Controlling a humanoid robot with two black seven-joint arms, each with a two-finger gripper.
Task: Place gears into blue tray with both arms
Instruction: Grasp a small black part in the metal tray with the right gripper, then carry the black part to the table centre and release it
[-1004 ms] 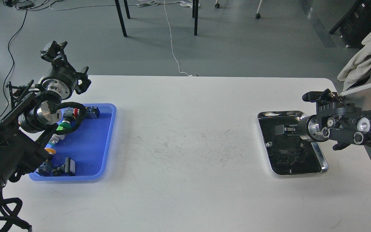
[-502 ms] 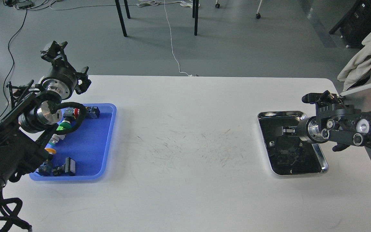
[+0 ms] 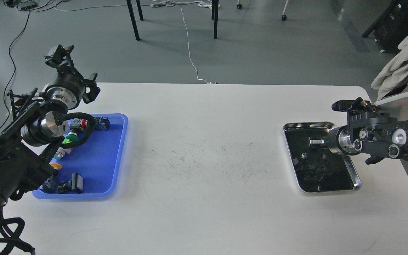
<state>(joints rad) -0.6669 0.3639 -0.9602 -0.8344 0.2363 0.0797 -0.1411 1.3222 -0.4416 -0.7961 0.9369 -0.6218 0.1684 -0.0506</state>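
Observation:
The blue tray lies at the table's left side with several push-button switches in it. My left gripper is raised above the tray's far left corner, and its fingers are spread wide open. My right gripper reaches in from the right, low over the shiny steel tray. It is dark against the tray's dark inside, so its state is unclear. Dark shapes show in the steel tray. Whether they are gears or only reflections cannot be made out.
Switches with red, green and yellow caps sit along the blue tray's left side, partly behind my left arm. A scuffed white table spans between the two trays. A pale cloth hangs beyond the right edge. Chair legs and cables stand on the floor behind.
My right gripper is over the steel tray, and whether its opening has changed is unclear. The left arm has not moved.

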